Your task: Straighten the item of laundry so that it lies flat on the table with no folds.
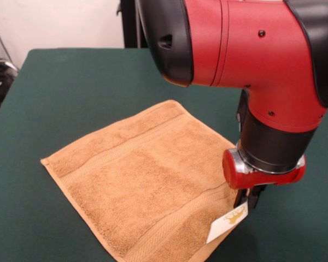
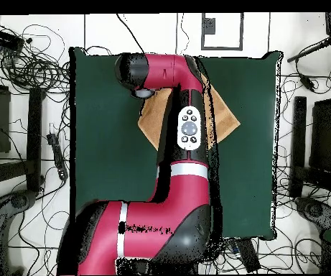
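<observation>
The golden-tan towel (image 1: 142, 180) lies spread on the dark green table (image 1: 71, 87), with its woven bands running across it and no big fold showing. Its near corner runs off the picture's bottom edge. Its white tag (image 1: 227, 222), printed in yellow, sticks out at the towel's right corner. My gripper (image 1: 253, 199) hangs under the red wrist right at that corner, just above the tag, and the wrist hides the towel's edge there. In the overhead view the arm (image 2: 188, 129) covers the middle of the towel (image 2: 224, 118) and hides the gripper.
The table stretches well beyond the towel on three sides (image 2: 103, 144). Cables and stands (image 2: 24, 65) lie on the floor around the table.
</observation>
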You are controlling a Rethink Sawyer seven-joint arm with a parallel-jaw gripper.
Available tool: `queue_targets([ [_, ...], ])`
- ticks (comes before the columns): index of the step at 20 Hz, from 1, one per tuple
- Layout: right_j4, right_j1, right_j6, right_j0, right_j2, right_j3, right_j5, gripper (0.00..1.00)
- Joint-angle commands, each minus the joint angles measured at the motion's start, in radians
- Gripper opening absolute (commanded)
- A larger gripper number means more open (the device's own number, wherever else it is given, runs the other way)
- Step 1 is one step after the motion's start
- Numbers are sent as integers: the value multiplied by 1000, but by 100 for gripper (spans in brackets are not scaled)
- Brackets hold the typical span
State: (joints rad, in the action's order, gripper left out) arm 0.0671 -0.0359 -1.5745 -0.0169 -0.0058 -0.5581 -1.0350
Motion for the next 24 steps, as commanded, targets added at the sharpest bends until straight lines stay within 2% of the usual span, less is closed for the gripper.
queue_targets([
  [1,-42,-10,-186,12,52,-50,-50,0],
  [24,-41,-5,-163,10,62,-52,-35,0],
])
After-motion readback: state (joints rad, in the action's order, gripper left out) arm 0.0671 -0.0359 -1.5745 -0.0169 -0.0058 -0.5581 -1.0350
